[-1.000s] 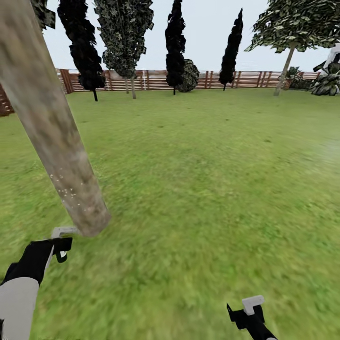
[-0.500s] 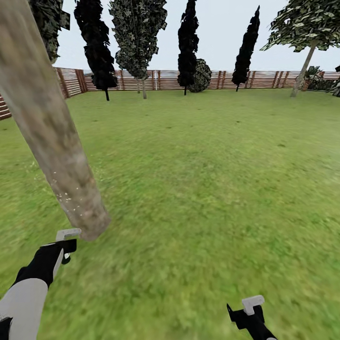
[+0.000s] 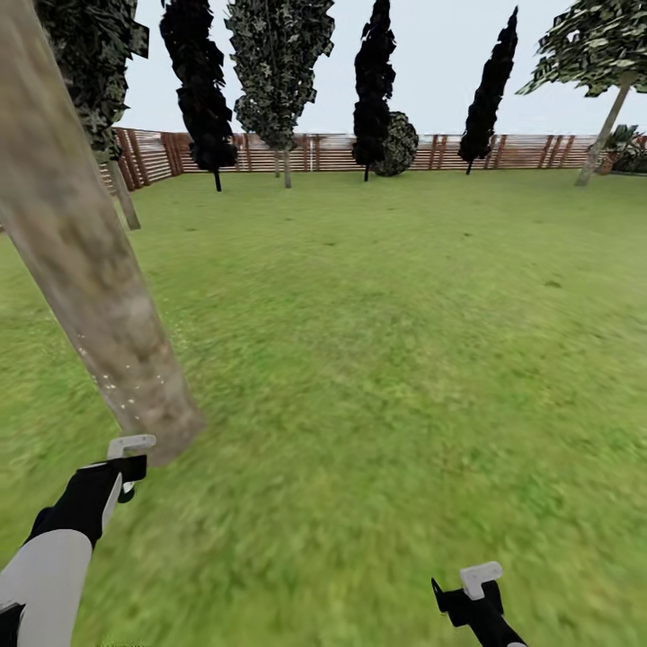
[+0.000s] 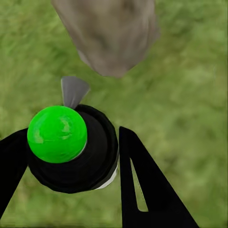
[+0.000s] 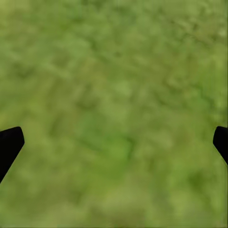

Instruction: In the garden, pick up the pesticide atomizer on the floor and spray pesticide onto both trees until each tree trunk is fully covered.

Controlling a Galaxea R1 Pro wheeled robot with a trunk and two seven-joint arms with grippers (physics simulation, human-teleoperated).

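While left end effector [image 4: 71, 156] grips atomizer [image 4: 71, 152], trunk [image 4: 111, 33] ahead.

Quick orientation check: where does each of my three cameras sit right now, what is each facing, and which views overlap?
Head view: from the head, forward and down over lawn to the fence; left gripper beside the tree trunk, right gripper low.
Left wrist view: along fingers shut on the pesticide atomizer, trunk base ahead.
Right wrist view: down at grass, fingertips apart.
Shared: head and left wrist views both show the trunk.
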